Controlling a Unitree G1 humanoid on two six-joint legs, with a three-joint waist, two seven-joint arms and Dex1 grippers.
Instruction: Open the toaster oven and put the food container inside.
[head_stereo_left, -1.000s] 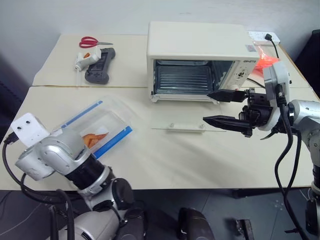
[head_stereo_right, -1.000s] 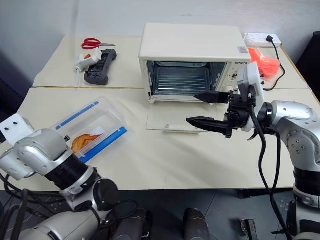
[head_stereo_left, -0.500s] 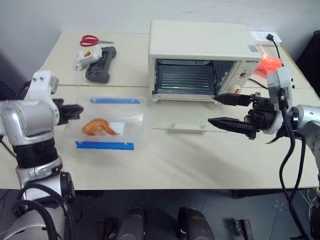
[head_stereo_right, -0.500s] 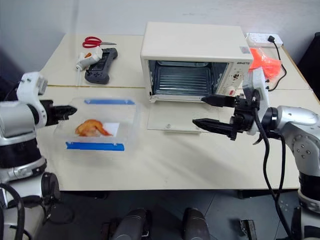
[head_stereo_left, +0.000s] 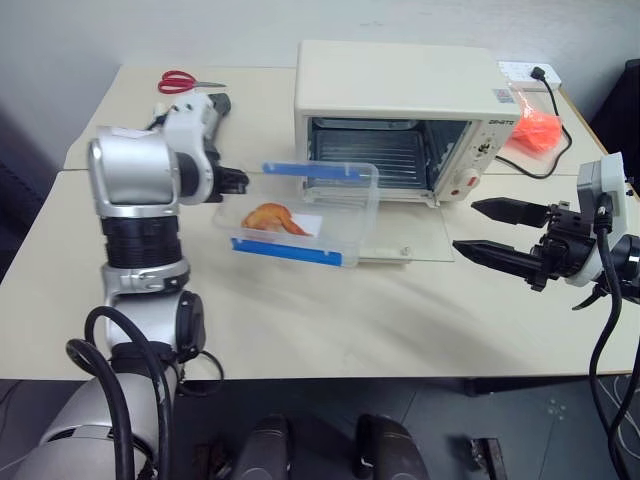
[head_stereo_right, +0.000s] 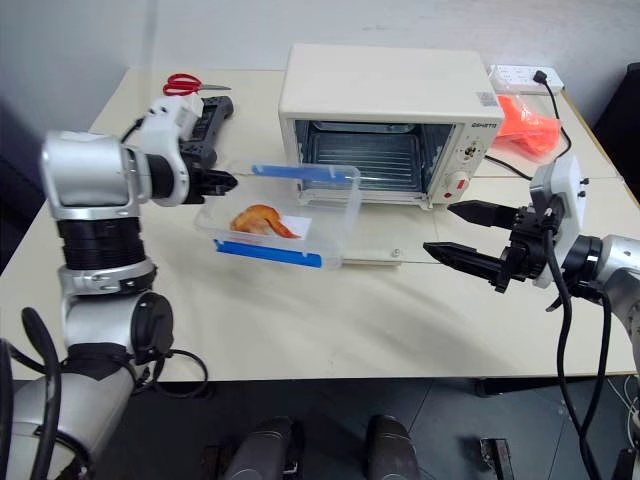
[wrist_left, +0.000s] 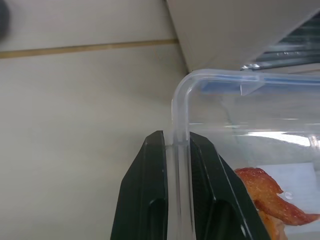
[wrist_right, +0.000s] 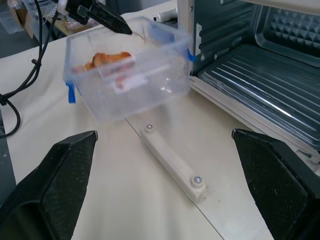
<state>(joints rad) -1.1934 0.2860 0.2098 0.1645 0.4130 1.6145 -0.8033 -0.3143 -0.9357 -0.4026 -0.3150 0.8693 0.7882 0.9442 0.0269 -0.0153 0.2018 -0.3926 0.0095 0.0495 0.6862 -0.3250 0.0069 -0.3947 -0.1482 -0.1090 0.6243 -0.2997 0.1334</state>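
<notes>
Hidden: the left gripper (wrist_left: 175, 150) has its fingertips half covered by the clear wall they pinch — in the head views just the black tips show at the box's short end.
Box: the food container (head_stereo_left: 305, 205) is clenched by one short wall and held off the table, tilted a little, in front of the oven's mouth and partly over the lowered door; a golden-brown chicken wing lies inside, blue strips along both long sides.
Oven: the toaster oven (head_stereo_left: 400, 90) sits at about 12 o'clock on the table with its cavity open and the ribbed tray visible; the glass door (head_stereo_left: 425, 240) lies flat on the table, hard to see but for its cream handle (wrist_right: 172, 165).
Right tool: the right gripper (head_stereo_left: 495, 232) hangs released, jaws wide apart, at about 3 o'clock, close to the door's edge.
Room to move: bare table lies in front of the box toward 6 o'clock.
Surface: a cream table (head_stereo_left: 330, 320) of joined panels.
Far side: red scissors (head_stereo_left: 180, 82) at 11 o'clock — an orange bundle (head_stereo_left: 530, 130) and a power strip (head_stereo_left: 520, 71) at 1 o'clock; grey wall behind.
</notes>
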